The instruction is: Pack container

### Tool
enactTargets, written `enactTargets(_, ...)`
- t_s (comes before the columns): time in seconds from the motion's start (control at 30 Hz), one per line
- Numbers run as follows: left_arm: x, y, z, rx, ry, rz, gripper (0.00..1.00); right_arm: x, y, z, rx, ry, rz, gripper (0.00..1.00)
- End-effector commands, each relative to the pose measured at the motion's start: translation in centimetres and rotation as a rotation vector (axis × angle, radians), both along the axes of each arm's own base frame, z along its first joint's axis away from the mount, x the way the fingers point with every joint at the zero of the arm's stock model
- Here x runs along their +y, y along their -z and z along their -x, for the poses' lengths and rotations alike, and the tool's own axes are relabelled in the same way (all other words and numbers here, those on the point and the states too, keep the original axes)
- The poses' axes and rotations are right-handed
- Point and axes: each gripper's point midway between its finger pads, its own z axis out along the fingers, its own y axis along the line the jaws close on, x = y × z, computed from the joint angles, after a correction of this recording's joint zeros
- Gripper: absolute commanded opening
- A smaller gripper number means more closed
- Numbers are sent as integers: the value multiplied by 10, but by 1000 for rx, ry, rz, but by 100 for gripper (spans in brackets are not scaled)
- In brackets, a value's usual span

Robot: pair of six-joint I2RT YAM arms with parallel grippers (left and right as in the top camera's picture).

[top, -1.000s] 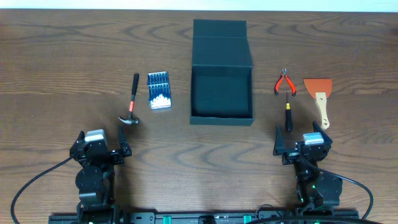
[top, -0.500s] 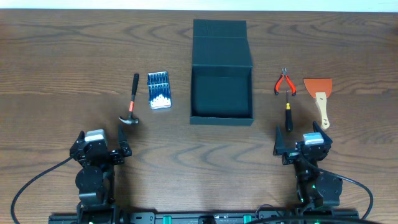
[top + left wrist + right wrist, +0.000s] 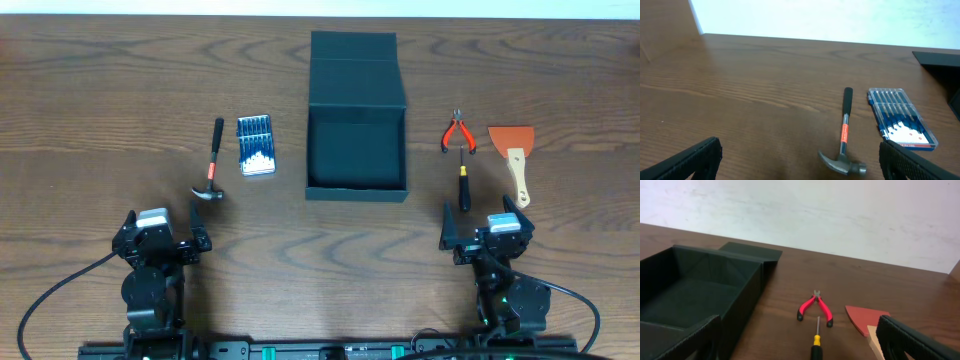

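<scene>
The container (image 3: 356, 192), a dark teal-grey box, stands in the middle of the table with its flap lid (image 3: 355, 70) laid back; its inside looks empty. Its side wall (image 3: 747, 297) fills the left of the right wrist view. My left gripper (image 3: 165, 226) rests open near the front edge, just short of a hammer (image 3: 212, 165). In the left wrist view the hammer (image 3: 844, 135) lies ahead of the open left gripper (image 3: 800, 165). My right gripper (image 3: 484, 220) is open too, right behind a screwdriver (image 3: 464, 185), and nothing sits in the right gripper (image 3: 800, 342).
A blue case of bits (image 3: 256, 146) lies between hammer and box. Right of the box are red pliers (image 3: 458, 132) and an orange scraper (image 3: 514, 155) with a wooden handle. In the right wrist view the pliers (image 3: 815, 309) lie beyond the screwdriver (image 3: 816, 340).
</scene>
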Motion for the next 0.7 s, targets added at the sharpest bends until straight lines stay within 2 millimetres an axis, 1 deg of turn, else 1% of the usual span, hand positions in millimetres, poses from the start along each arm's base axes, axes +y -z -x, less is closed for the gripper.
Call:
enactTargets(0.0, 4, 17, 4, 57, -23, -13, 98, 3, 1, 0, 1, -14, 6, 99)
enactTargets(0.17, 4, 17, 4, 57, -23, -13, 99, 3, -1, 0, 1, -8, -83, 99)
enactTargets(0.27, 4, 17, 4, 57, -23, -13, 99, 1, -7, 1, -2, 2, -136, 99)
enactTargets(0.37, 4, 17, 4, 57, -23, -13, 99, -9, -17, -1, -2, 62, -131, 99)
enactTargets(0.47, 4, 17, 4, 57, -23, -13, 98, -17, -32, -4, 20, 110, -106, 99)
enactTargets(0.57, 4, 17, 4, 57, -23, -13, 99, -18, -48, -17, 86, 108, -35, 99)
enactTargets(0.67, 4, 17, 4, 57, -23, -13, 99, -18, -60, -39, 219, 102, 21, 99)
